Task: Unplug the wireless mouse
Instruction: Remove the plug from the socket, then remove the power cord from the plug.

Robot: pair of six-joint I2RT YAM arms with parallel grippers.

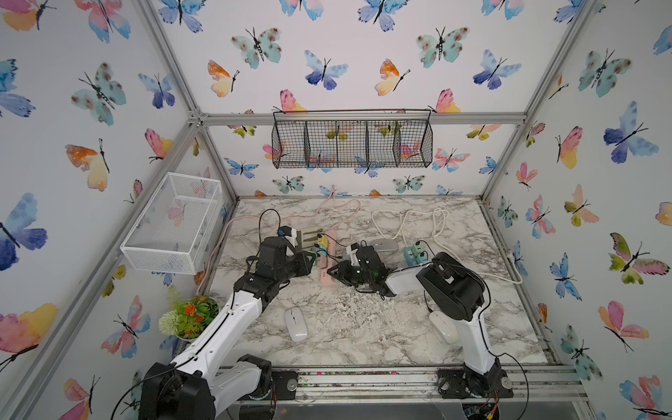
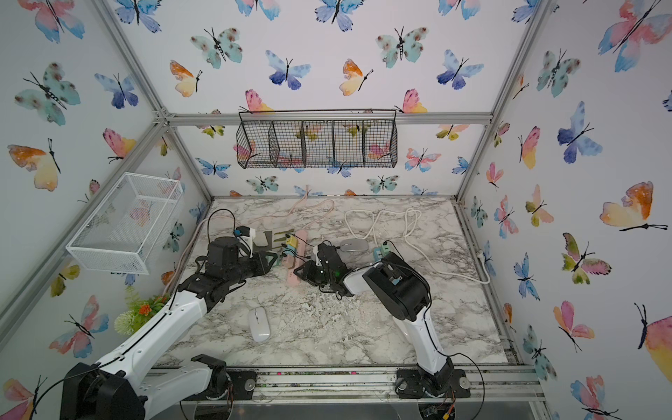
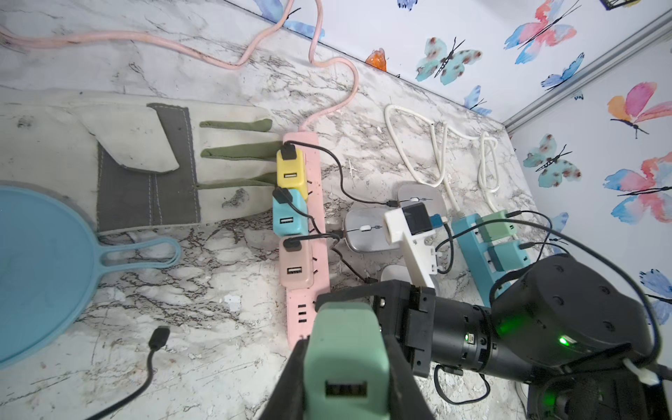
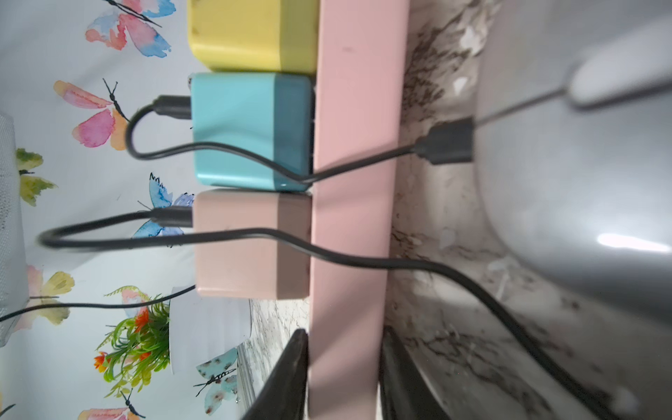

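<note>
My left gripper [image 3: 345,349] is shut on a mint green charger [image 3: 345,363] whose USB ports are empty, lifted well above the marble. A loose black cable end [image 3: 159,336] lies on the marble. My right gripper [image 4: 344,331] straddles the pink power strip [image 4: 356,182], one finger on each side. Yellow [image 3: 291,171], blue [image 3: 289,214] and beige [image 3: 294,262] chargers stay plugged in. Their black cables run to three silver mice [image 3: 367,231] [image 3: 418,196]. An uncabled white mouse [image 1: 296,323] lies near the front.
A work glove [image 3: 145,152] and a blue silicone pan [image 3: 36,262] lie left of the strip. A blue power strip [image 3: 472,247] with chargers and a white cord [image 3: 436,145] sit to the right. A potted plant [image 1: 189,316] and a white wire basket [image 1: 171,222] stand at the left wall.
</note>
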